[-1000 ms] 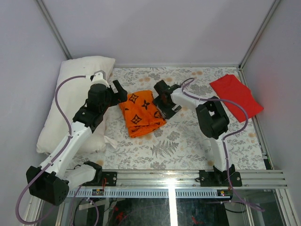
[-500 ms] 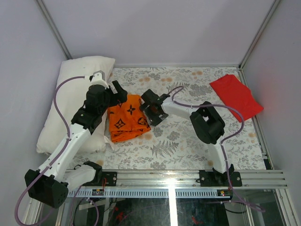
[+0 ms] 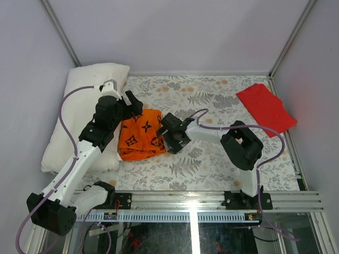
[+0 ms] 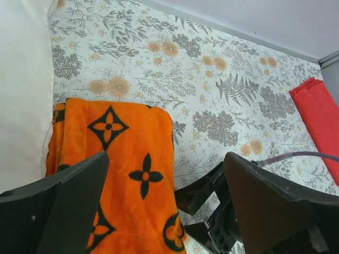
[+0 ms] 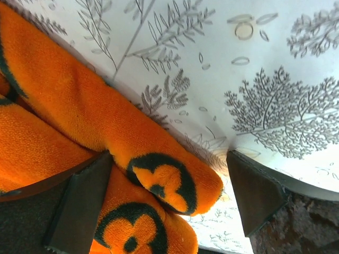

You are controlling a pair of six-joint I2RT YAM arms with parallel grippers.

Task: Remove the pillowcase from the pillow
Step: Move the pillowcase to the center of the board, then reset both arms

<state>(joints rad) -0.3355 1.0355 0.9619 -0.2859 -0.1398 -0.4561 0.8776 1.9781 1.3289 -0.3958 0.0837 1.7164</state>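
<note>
The orange pillowcase (image 3: 140, 134) with black motifs lies bunched on the floral table cover, its left edge against the plain white pillow (image 3: 79, 111) at the far left. My left gripper (image 3: 132, 104) hovers over the pillowcase's far end, open and holding nothing. From the left wrist, the pillowcase (image 4: 122, 169) and pillow (image 4: 21, 95) lie below the spread left gripper (image 4: 167, 209). My right gripper (image 3: 169, 133) is low at the pillowcase's right edge. It is open, and a rolled fold of pillowcase (image 5: 159, 174) lies loose between the jaws of the right gripper (image 5: 167, 198).
A plain red folded cloth (image 3: 266, 108) lies at the back right corner and also shows as a red cloth (image 4: 318, 114) in the left wrist view. White walls close in the table on three sides. The rail with the arm bases (image 3: 190, 203) runs along the near edge.
My right gripper has slid left and toward the near edge, pushing the pillowcase left until it bunches against the pillow. The left gripper has hardly moved.
</note>
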